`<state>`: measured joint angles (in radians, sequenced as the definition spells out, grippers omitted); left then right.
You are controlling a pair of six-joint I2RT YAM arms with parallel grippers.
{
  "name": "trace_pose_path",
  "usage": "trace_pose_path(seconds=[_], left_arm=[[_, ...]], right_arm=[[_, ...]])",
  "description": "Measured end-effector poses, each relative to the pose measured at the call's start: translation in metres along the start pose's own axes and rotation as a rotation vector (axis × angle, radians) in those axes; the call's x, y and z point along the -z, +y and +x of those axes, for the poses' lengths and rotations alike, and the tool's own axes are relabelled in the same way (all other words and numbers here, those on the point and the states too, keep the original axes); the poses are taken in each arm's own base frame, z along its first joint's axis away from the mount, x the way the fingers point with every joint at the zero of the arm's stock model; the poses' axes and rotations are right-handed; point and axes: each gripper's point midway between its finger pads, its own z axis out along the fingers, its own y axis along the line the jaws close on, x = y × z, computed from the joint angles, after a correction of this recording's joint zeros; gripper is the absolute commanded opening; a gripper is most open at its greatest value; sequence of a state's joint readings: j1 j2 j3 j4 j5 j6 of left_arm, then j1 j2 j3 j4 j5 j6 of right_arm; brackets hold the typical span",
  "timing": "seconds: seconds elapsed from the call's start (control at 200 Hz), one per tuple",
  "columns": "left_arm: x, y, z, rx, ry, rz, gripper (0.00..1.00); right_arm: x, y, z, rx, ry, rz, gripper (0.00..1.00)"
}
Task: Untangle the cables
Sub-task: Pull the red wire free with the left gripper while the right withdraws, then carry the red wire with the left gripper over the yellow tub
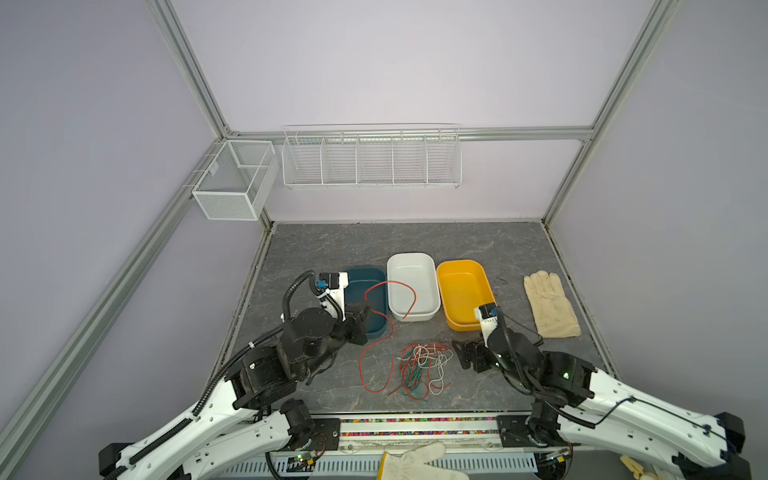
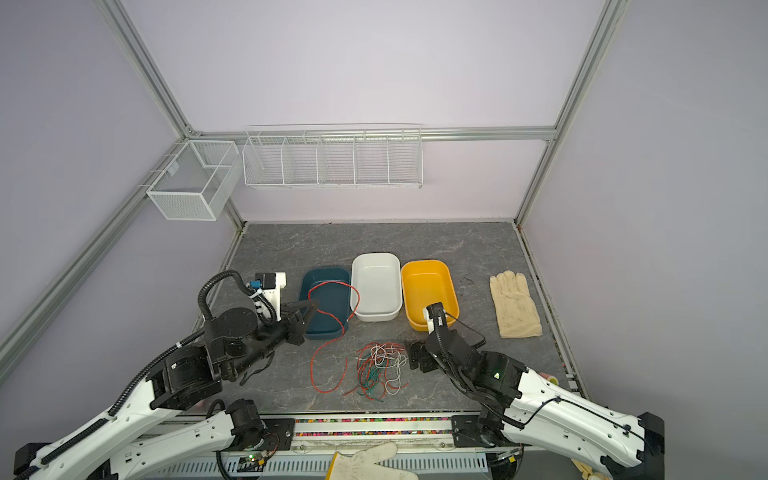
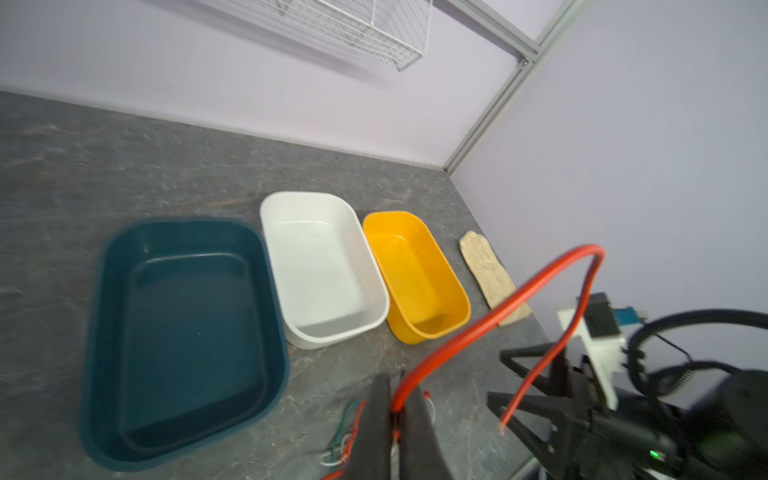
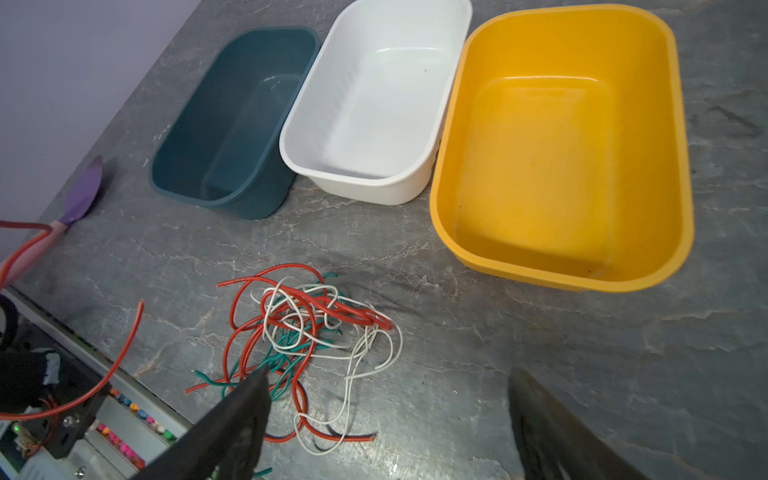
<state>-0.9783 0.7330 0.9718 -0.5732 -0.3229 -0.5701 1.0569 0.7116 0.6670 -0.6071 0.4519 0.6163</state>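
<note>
The cables (image 1: 424,365) lie as a tangle of red, green and white wires on the grey table, seen in both top views (image 2: 378,365) and in the right wrist view (image 4: 307,328). One long red cable (image 1: 360,368) hangs free of the pile from my left gripper (image 1: 368,309), which is shut on it above the near corner of the dark teal tray (image 1: 365,270). In the left wrist view the red cable (image 3: 498,316) arcs out from my shut left gripper (image 3: 395,411). My right gripper (image 1: 461,353) stands open just right of the tangle, nothing between its fingers (image 4: 241,415).
A white tray (image 1: 411,254) and a yellow tray (image 1: 459,262) stand beside the teal one behind the tangle. A cream glove (image 1: 548,303) lies at the right, another glove (image 1: 415,457) at the front rail. Wire baskets (image 1: 370,158) hang on the back wall.
</note>
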Motion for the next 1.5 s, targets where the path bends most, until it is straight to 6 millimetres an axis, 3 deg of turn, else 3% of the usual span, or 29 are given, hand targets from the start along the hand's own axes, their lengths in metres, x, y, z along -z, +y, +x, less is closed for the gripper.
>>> trace_pose_path(seconds=[0.425,0.69,0.895,1.229,1.499], left_arm=[[-0.017,0.026,-0.043,-0.146,0.007,-0.162,0.00],[-0.019,0.037,-0.065,-0.173,-0.036,-0.205,0.00],[-0.042,0.015,-0.081,-0.165,-0.035,-0.141,0.00],[-0.098,-0.025,-0.105,-0.077,-0.057,0.001,0.00],[-0.152,-0.048,-0.102,0.007,-0.054,0.079,0.00]], right_arm=[[0.066,-0.043,-0.046,0.117,-0.049,0.221,0.89],[0.087,-0.065,-0.043,0.131,-0.096,0.256,0.88],[0.104,-0.077,-0.048,0.124,-0.168,0.254,0.88],[0.109,-0.087,-0.044,0.112,-0.224,0.250,0.88],[0.111,-0.095,-0.038,0.088,-0.278,0.237,0.88]])
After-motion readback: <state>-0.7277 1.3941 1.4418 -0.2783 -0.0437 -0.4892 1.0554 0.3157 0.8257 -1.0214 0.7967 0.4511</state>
